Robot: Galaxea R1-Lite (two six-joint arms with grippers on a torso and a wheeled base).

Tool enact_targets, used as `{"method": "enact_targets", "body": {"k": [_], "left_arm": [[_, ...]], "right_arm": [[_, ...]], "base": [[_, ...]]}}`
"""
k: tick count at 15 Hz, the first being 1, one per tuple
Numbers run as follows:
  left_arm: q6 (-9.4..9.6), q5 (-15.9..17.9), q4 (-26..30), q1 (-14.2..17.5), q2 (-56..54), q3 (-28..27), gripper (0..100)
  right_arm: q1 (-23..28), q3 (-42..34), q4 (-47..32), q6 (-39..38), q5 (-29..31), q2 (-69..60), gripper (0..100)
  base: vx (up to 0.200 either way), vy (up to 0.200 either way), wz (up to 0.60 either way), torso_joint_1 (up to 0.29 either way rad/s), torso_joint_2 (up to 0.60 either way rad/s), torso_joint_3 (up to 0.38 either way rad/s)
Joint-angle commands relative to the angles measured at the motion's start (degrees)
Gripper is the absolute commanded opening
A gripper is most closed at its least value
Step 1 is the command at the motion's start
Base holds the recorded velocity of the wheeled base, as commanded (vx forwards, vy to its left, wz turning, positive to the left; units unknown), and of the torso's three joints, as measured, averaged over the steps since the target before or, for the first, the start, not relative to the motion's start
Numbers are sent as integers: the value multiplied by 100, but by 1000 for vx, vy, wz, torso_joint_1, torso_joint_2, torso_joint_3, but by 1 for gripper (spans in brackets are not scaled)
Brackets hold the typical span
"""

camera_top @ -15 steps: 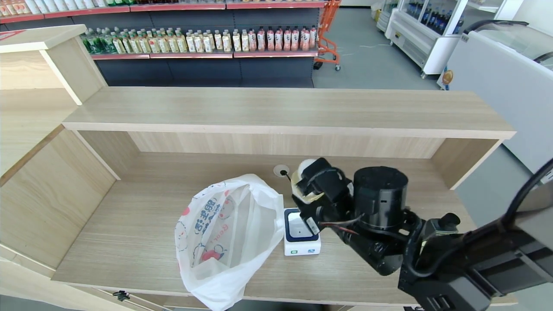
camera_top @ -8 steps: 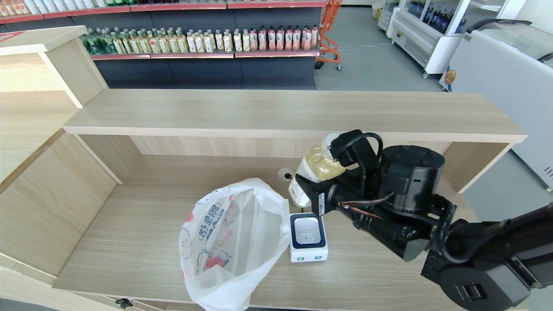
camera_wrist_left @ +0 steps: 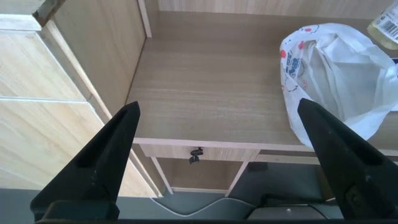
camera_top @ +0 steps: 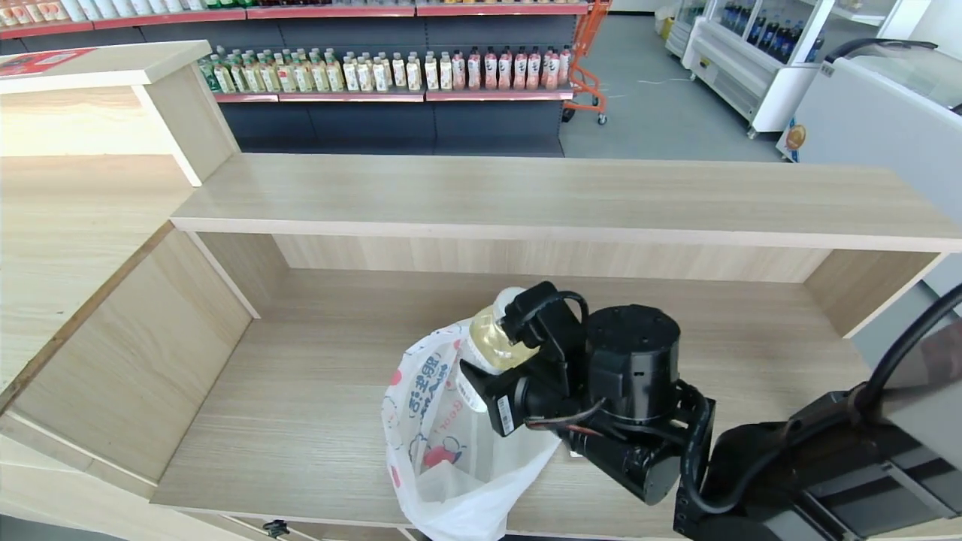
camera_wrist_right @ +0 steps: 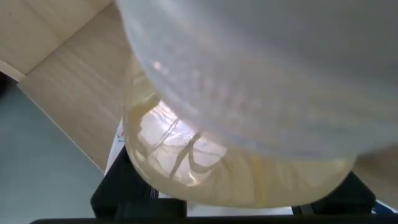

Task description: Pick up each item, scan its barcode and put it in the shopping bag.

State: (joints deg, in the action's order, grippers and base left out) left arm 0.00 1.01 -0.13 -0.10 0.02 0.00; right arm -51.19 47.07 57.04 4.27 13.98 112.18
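Note:
A clear bottle point(camera_top: 490, 342) of yellowish drink with a white cap hangs tilted over the mouth of the white printed shopping bag point(camera_top: 443, 443), which stands open near the counter's front edge. My right gripper point(camera_top: 502, 352) is shut on the bottle's body. Up close in the right wrist view, the bottle point(camera_wrist_right: 249, 124) sits between dark fingers point(camera_wrist_right: 124, 193). My left gripper point(camera_wrist_left: 219, 109) stands open with nothing in it, over the counter's front edge, left of the bag point(camera_wrist_left: 336, 81). The bottle's labelled end point(camera_wrist_left: 387, 25) shows above the bag there.
The wooden counter point(camera_top: 316, 391) is boxed in by a side wall point(camera_top: 150, 361) on the left and a raised ledge point(camera_top: 564, 195) behind. Store shelves with bottles point(camera_top: 376, 71) and freezers point(camera_top: 864, 98) stand beyond. Bare counter lies left of the bag.
My right gripper lifted the bottle from over the scanner, then carried it left, over the bag's mouth. The head camera has shifted; the arm now hides the scanner.

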Motion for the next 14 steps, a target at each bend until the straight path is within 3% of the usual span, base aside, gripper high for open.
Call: {"method": "enact_targets", "body": {"k": [1,4,14], "left_arm": [[-9,4,-4,1,-2,0,100],[-9,4,-4,10,-2,0,100],[-18,4,-4,1,-2,0,100]], "right_arm": [[-190,-136,141,13,26,349,0],[-304,-462,730,426,17,700,0],[-313,-1007,941,514,17,964,0]], "base": [[0,0,0,0,0,0],[0,0,0,0,0,0],[0,0,0,0,0,0]]}}
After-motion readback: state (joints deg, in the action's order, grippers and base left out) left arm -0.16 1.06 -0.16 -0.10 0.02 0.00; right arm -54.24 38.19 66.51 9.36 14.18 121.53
